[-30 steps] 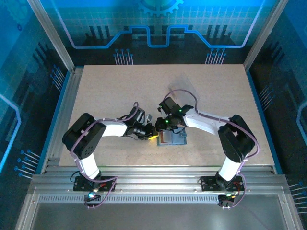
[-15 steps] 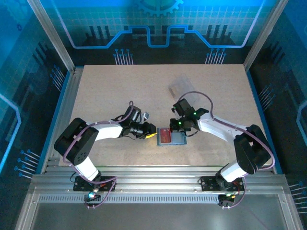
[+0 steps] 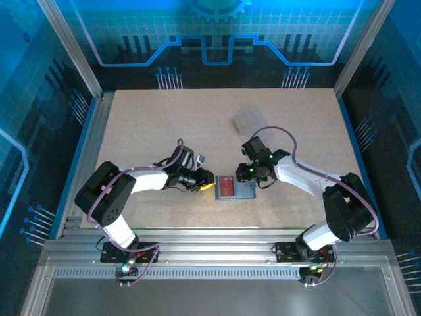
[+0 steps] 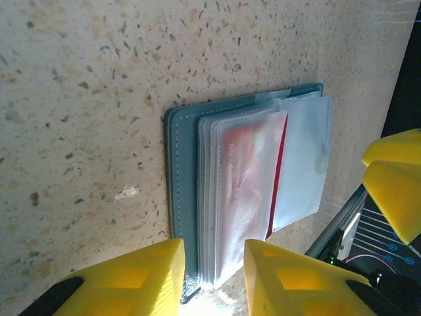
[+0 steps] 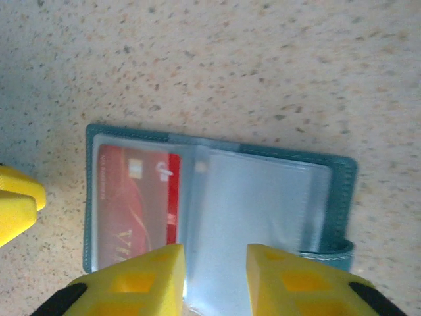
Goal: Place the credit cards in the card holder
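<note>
Under my R fingertips: R gripper (image 5: 215, 280) hangs just over the near edge of the card holder (image 5: 335, 197). Its jaws are parted and I see nothing clamped; a clear sleeve (image 5: 263, 204) lies below the gap.

L gripper (image 4: 214, 273) is at the opposite end of the holder. Its fingers are apart w/ the cover edge and sleeve stack in the gap. Can't tell if it's pinching or only straddling.

Risks from here:
- The red card (image 5: 135, 204) shows a brighter strip toward the fold, so I judge it prob. not fully seated. Dragging or tilting the holder could walk it back out.
- The sleeve stack looks springy. If L lets go or lifts, pages may flip over the card side and hide the next pocket.
- If R closes at this spot, it may nip the loose sleeve and pull the holder along the table (image 5: 263, 66).
- The two tools are near each other across the holder, so a sideways move by either risks finger contact.

Containers:
- Holder: open flat, red card in the sleeve on the L-tool side. The R-side sleeves look pale and empty-ish, but can't tell whether a blue card is in there.
- Clear tray (image 3: 248, 117): well beyond R, apart from the holder. Contents too faint to tell.
</note>
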